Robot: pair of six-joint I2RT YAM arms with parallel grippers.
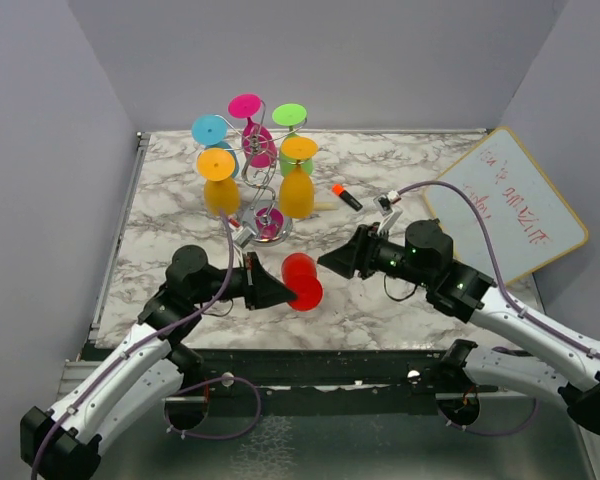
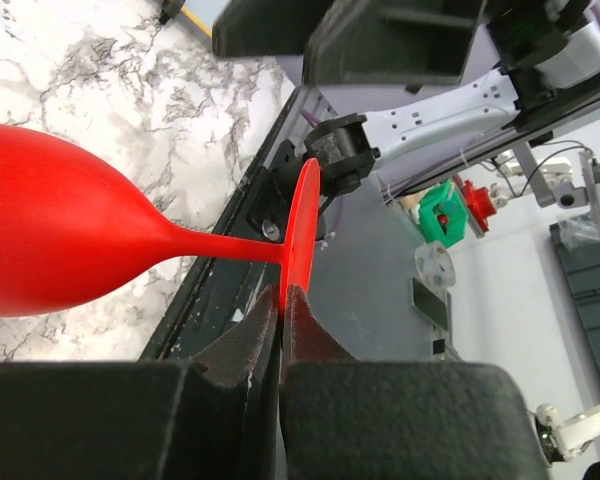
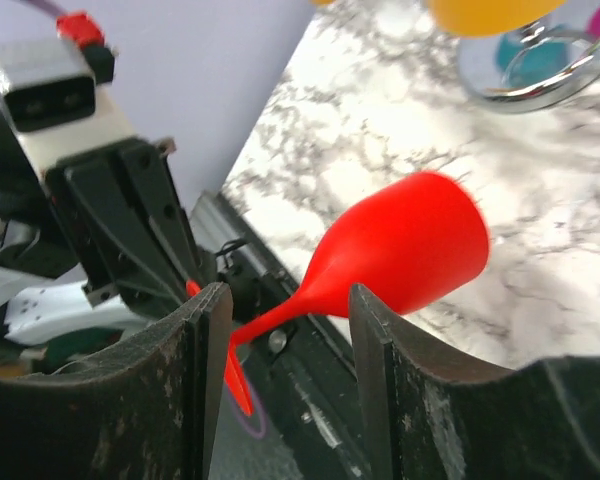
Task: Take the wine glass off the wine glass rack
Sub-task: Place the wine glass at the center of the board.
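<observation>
**Desk:** What does the left gripper [image 2: 283, 300] have?

**Me:** I see its jaws pressed almost together on the foot of the red glass [image 2: 60, 220]. They pinch the thin disc at its rim, and it stands on edge between the pads. From there the stem runs off sideways to the bowl, so the glass lies about level, up off the table [image 1: 400, 165].

**Desk:** And the right gripper [image 3: 285, 300]?

**Me:** My right jaws stand partly apart and grip nothing. The stem shows through the gap between them, but lies beyond the fingertips. The bowl sits just beyond the fingertips, and the foot is out beyond them too, partly hidden by one finger. I see clear space between the stem and the other finger.

**Desk:** Where is the glass relative to the rack [image 1: 270, 228]?

**Me:** Well apart from it. From above, the two grippers point at each other with the glass between their tips. The rack stands beyond both of them, farther out on the marble. Other glasses [image 1: 298, 190] hang on it upside down: orange, pink, green and blue.
</observation>
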